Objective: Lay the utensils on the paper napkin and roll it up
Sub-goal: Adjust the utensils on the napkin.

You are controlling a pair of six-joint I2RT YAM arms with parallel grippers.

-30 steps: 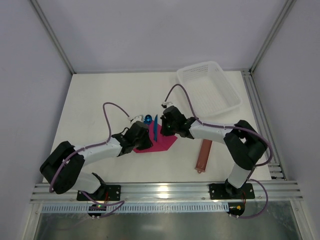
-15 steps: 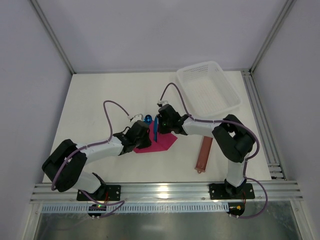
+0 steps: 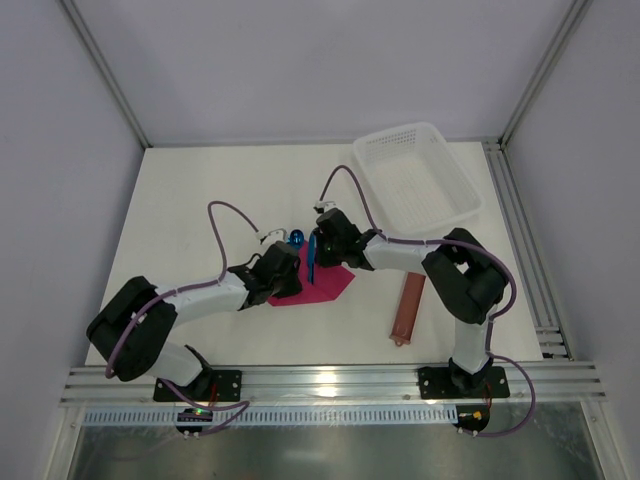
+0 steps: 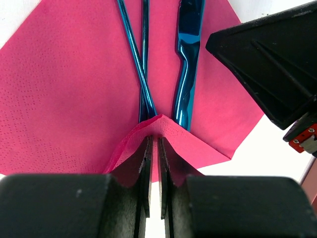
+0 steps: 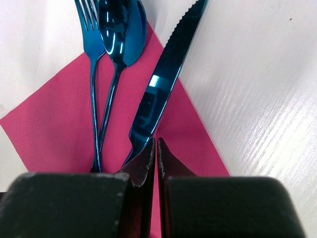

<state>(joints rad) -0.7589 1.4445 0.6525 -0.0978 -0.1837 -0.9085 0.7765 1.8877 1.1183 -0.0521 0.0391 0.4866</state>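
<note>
Three utensils point(image 5: 122, 34) lie side by side on napkin point(image 4: 59, 99) | left pincer point(image 4: 154, 148) closed on its lifted corner | right pincer point(image 5: 155, 148) closed, seemingly empty, by knife point(image 5: 166, 69) handle | napkin thin, soft; roll gently from corner

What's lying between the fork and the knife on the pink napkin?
The spoon. In the right wrist view its bowl sits between the fork and the knife, all resting on the napkin.
</note>
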